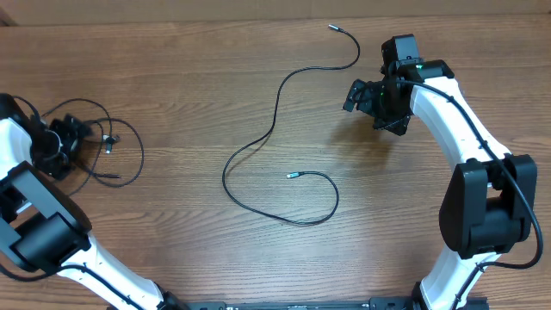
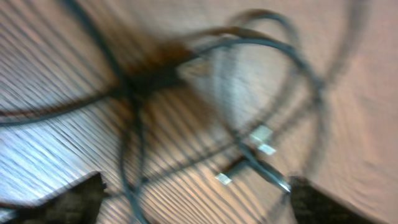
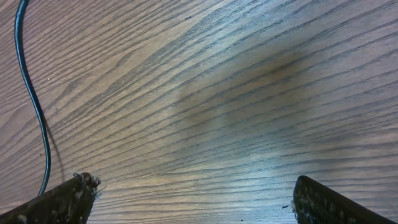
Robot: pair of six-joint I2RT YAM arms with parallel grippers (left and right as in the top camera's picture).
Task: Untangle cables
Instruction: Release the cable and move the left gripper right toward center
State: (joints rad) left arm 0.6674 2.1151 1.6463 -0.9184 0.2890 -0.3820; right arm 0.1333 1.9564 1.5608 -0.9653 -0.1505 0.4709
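One thin black cable (image 1: 274, 120) lies spread out in a long S across the table's middle, with silvery tips at the far end (image 1: 331, 27) and near the centre (image 1: 291, 176). A tangle of black cables (image 1: 103, 142) lies at the far left. My left gripper (image 1: 62, 138) is open right over that tangle; in the blurred left wrist view the looped cables (image 2: 249, 93) and silvery plugs (image 2: 261, 134) lie between its fingers (image 2: 196, 199). My right gripper (image 1: 366, 96) is open and empty, hovering right of the spread cable, which shows in the right wrist view (image 3: 34, 106).
The wooden table (image 1: 189, 77) carries everything. The right arm's white links (image 1: 486, 198) stand at the right edge. The left arm's white links (image 1: 52, 232) run along the lower left.
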